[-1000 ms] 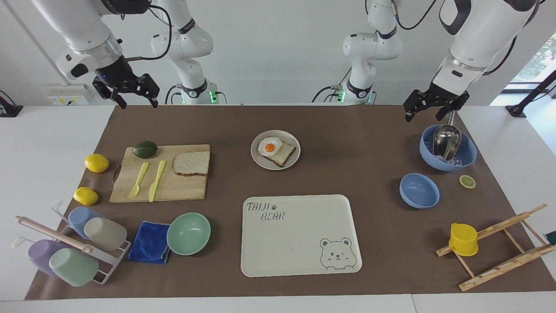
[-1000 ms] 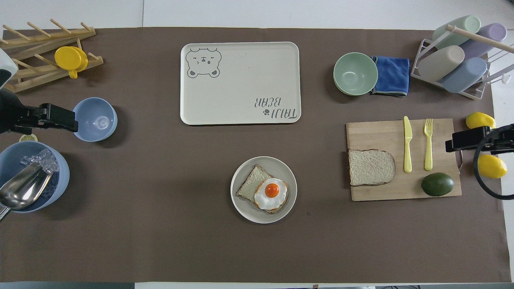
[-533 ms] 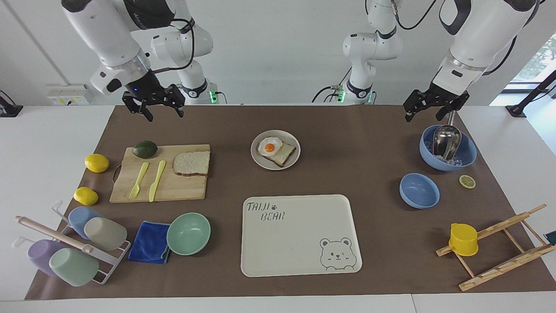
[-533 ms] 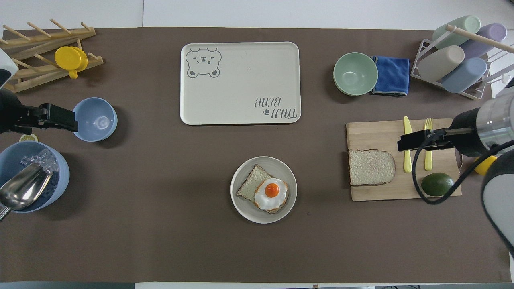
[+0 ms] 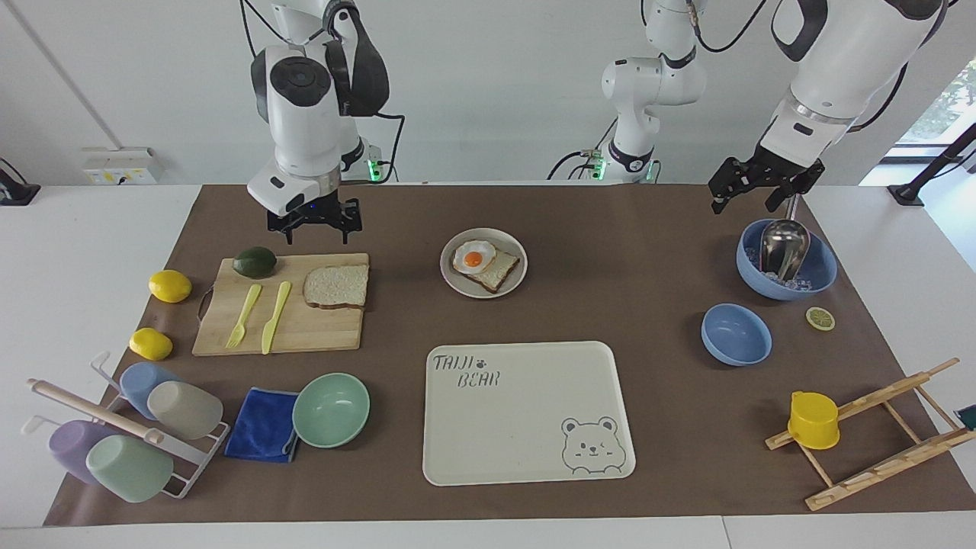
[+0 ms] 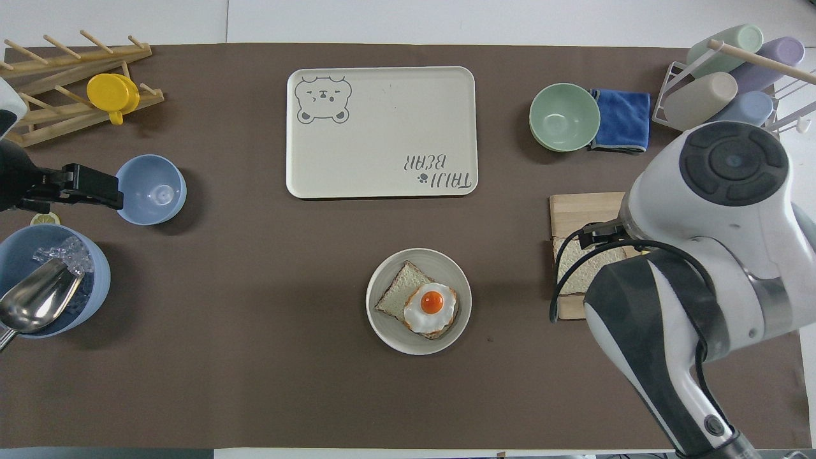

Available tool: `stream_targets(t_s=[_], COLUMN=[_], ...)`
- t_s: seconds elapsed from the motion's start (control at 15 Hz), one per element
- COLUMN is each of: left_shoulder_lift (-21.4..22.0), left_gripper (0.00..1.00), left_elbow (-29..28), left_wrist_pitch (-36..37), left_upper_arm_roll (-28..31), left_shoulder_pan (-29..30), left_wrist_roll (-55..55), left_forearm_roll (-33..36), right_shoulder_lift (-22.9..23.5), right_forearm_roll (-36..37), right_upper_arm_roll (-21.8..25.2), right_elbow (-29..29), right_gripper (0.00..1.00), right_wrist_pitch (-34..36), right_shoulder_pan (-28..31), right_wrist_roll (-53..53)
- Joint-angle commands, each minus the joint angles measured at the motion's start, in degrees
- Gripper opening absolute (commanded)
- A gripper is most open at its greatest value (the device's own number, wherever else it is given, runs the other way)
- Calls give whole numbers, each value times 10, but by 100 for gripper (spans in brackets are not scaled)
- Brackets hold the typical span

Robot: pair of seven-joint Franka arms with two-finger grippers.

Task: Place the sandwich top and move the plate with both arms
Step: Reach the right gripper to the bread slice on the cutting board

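Change since a second ago: the right pincer (image 5: pixel 314 229) has swung in from the right arm's end of the tabletop (image 5: pixel 610 320) and now hangs above the cutting board (image 5: pixel 282 324); the left arm has not moved.
Right arm pose: wrist pointing down at a slight tilt, its white body covering most of the board in the overhead view.
Right pincer: fingers spread wide, holding nothing, not touching the bread.
Left pincer (image 5: pixel 746 197): raised near the small blue bowl, fingers apart, empty; this arm waits.
Sandwich top (image 5: pixel 336 286): flat on the cutting board, at the board's end toward the plate.
Plate (image 5: pixel 518 278): mid-tabletop, nearer to the robots than the tray (image 5: pixel 526 412).
On the plate: a bread slice with a fried egg (image 5: pixel 474 258) on it.
Large blue bowl: holds ice cubes and a metal scoop (image 5: pixel 784 245).
Small blue bowl (image 5: pixel 736 334): nothing in it, farther from the robots than the large one.
Green bowl (image 5: pixel 331 409): nothing in it, just beside a blue cloth (image 5: pixel 261 424).
Cutting board also carries: an avocado (image 5: pixel 255 261), a yellow fork (image 5: pixel 243 316) and a yellow knife (image 5: pixel 275 317).
Cup rack (image 5: pixel 122 427): four pastel cups lying on it.
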State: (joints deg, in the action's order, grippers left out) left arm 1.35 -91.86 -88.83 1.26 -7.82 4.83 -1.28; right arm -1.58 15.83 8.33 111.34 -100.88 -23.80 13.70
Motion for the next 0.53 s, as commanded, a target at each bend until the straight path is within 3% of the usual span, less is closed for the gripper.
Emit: stream_targets(t_s=[0.0,0.27,0.47], left_shoulder_lift=[17,17,17], left_gripper=[100,100,100], left_elbow=[-21,-21,-21], left_wrist_pitch=[-12,-13,-13], left_upper_arm_roll=[-6,-6,-5], left_shoulder_pan=[9,9,9], left_wrist_roll=[2,3,3], left_forearm_roll=[4,4,4], right_shoulder_lift=[29,79,175], right_forearm_roll=[52,63,90], right_upper_arm_roll=[-1,-1,-1], right_elbow=[7,13,10], right_gripper=[100,100,100], right_wrist_pitch=[18,-16,-40], right_shoulder_pan=[-38,-61,-122], right_wrist_roll=[74,128,223])
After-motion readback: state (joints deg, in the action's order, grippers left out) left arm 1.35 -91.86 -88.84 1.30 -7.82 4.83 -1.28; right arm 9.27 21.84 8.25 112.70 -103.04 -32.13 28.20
